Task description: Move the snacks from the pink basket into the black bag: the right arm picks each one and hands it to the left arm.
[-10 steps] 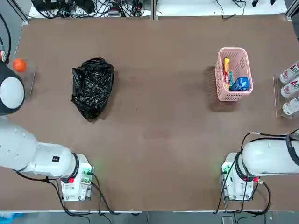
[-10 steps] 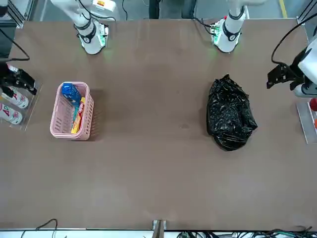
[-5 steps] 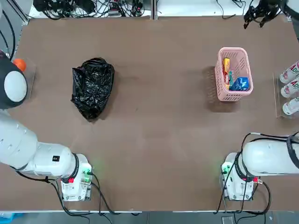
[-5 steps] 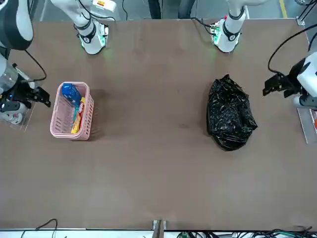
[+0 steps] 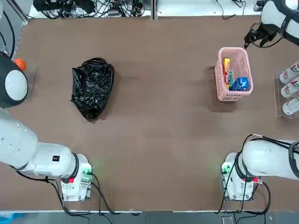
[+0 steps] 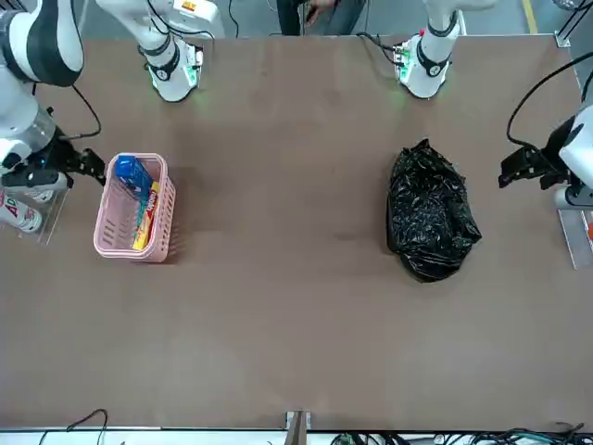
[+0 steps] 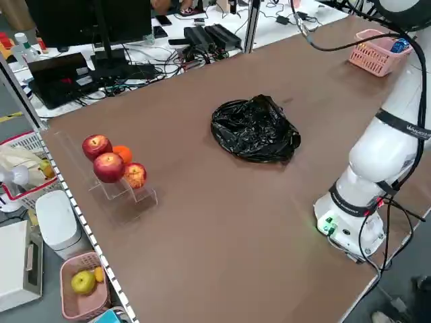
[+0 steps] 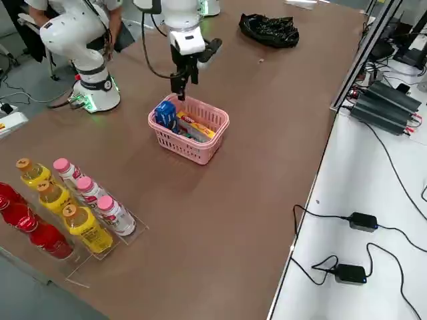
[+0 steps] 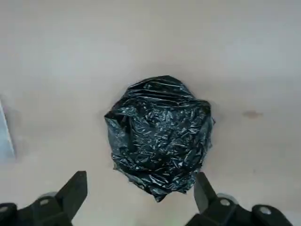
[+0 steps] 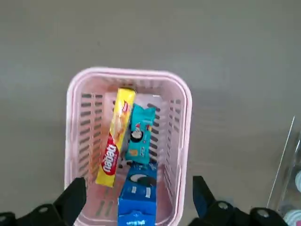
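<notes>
The pink basket [image 5: 233, 95] stands at the table's right side and holds three snacks: a yellow-orange pack [image 10: 115, 136], a teal pack [image 10: 140, 136] and a blue cookie pack [image 10: 136, 193]. My right gripper [image 6: 85, 165] hovers open above the basket's far outer corner; in its wrist view its fingers [image 10: 73, 197] frame the basket from above. The black bag [image 5: 92, 87] lies crumpled at the left. My left gripper [image 6: 522, 169] hangs open beyond the bag's outer side, high over the table, and looks down on the bag [image 9: 160, 132].
A rack of bottles [image 8: 67, 207] stands at the table's right edge beside the basket. Red and orange fruit [image 7: 111, 165] sit on a clear stand at the left edge. The brown table [image 5: 154, 116] lies bare between bag and basket.
My right gripper has swung in from the far right corner to just above the basket's edge. My left gripper has shifted slightly near the bag.
</notes>
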Robot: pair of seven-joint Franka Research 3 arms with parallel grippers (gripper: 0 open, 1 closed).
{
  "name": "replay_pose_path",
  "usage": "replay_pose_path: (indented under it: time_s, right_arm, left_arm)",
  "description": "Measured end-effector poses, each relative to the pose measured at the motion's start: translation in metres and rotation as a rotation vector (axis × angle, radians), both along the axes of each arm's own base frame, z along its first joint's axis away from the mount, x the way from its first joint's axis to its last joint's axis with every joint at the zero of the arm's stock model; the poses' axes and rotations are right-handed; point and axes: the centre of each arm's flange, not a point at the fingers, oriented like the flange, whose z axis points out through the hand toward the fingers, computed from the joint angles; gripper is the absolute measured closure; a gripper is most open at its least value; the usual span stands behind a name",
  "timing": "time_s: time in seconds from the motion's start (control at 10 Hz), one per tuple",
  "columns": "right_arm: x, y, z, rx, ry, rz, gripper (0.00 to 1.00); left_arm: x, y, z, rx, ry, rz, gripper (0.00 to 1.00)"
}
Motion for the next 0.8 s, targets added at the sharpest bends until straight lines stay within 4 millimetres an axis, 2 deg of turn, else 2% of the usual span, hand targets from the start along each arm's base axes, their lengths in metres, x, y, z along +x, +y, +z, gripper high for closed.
replay_pose_path:
  time_s: [0.3,0.6,0.8]
  right_arm:
    - [-0.017,-0.01,-0.041,0.004,0.028,-0.025,0.0]
    - [-0.036,-0.022,-0.075,0.01,0.053,-0.057,0.0]
    - [-0.044,-0.023,-0.088,0.028,0.064,-0.078,0.0]
  left_arm:
    - [0.0,-0.006,0.0,0.012,-0.003,-0.013,0.0]
    - [0.003,0.004,-0.002,0.012,-0.005,0.005,0.0]
    - [0.002,-0.004,-0.003,0.012,-0.004,-0.009,0.0]
